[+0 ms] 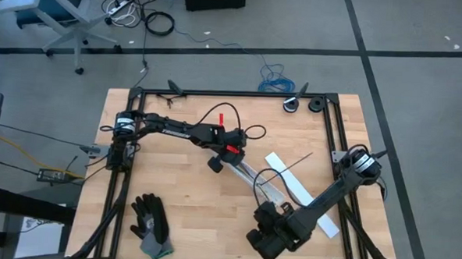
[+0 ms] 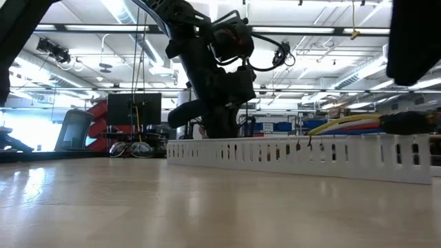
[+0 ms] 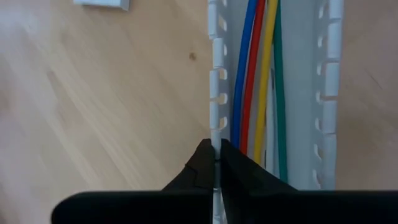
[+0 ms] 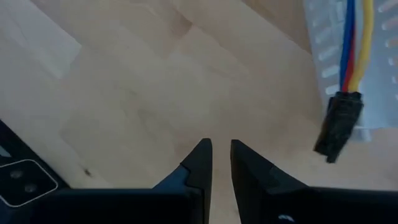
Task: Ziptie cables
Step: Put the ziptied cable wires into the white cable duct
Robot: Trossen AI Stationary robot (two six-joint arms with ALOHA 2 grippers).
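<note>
Left end effector: pinching the side wall of the white slotted channel.
Cables: lying inside that channel.
Right end effector: hovering over bare counter, fingers slightly parted, holding nothing.

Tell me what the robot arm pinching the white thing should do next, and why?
Probably let go of it. The left gripper is shut on the side wall of the white slotted strip, with the cables lying inside. The right gripper hovers over bare table, holding nothing, so it likely moves next.
</note>
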